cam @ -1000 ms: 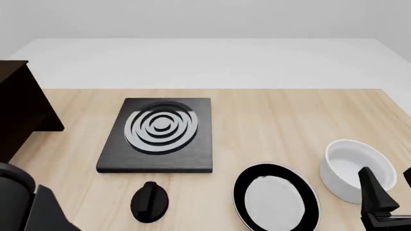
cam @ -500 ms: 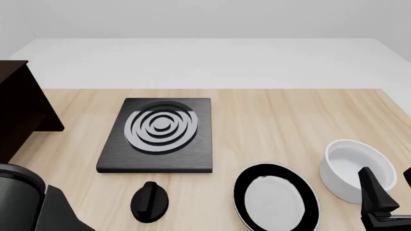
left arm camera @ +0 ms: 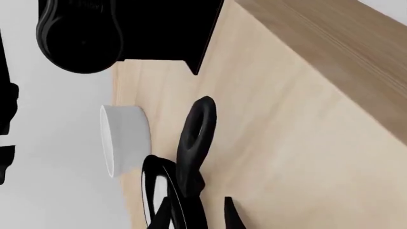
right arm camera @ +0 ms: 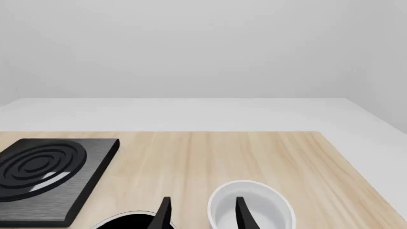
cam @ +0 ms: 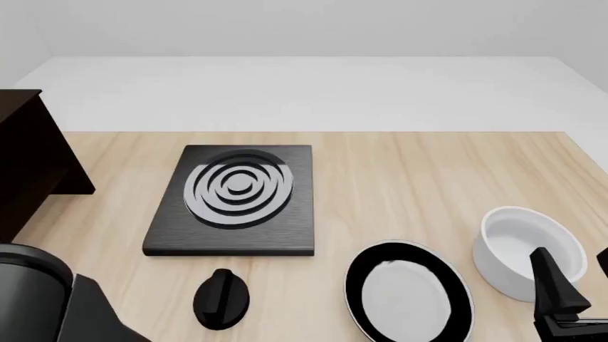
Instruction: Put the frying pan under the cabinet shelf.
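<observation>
Two grippers stand apart-fingered, holding nothing: the frying pan (cam: 409, 296) lies just beside the right gripper (cam: 570, 288), its loop handle (left arm camera: 196, 138) facing the left gripper (left arm camera: 198, 212). Rigid, glossy, probably slippery, it seems best gripped there.

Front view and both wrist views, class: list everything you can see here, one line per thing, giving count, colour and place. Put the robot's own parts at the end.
Frying pan: one, glossy black with a pale grey inside, near edge of the table, right of centre.
Pan handle: one, black with a loop end, near edge, left of the pan.
Bowl: one, white, deep, right of the pan.
Square slab: one, black with grey rings, middle-left of the table.
Cabinet: one, dark brown, far left edge, partly out of frame.
Table: one, light wood.
Left arm: black, lower left corner of the front view; its gripper is open near the pan.
Right gripper: black, open, beside the bowl.
</observation>
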`<state>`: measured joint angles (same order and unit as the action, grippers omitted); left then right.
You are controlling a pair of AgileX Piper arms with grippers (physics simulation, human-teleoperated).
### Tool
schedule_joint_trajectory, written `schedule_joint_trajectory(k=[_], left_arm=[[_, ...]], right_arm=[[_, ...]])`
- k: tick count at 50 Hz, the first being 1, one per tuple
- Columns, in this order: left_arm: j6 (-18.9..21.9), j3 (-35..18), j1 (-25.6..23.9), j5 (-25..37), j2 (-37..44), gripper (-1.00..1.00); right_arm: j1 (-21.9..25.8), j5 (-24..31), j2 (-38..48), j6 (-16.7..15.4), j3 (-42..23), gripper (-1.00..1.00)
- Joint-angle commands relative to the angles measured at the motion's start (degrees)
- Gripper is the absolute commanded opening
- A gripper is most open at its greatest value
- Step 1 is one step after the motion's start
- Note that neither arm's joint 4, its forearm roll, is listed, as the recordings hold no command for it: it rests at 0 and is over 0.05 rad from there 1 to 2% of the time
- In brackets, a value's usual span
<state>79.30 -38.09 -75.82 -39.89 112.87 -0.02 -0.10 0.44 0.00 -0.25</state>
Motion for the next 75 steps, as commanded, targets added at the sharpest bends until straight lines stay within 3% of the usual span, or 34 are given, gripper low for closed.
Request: schedule_joint_trajectory(k=[1,49,75], left_arm=[[-2.6,-3.1,-0.9,2.5,4.5,1.0],[-1.5,-10.4,-2.9,11.4,9.7,1.0],[-0.8,-14.5,-1.4,15.3,11.8,1.0]], right_arm=[[0.0,0.0,0.0,0.0,0.0,1.0],[0.0,0.0,0.0,0.0,0.0,1.0],[0.0,0.0,0.0,0.0,0.0,1.0]])
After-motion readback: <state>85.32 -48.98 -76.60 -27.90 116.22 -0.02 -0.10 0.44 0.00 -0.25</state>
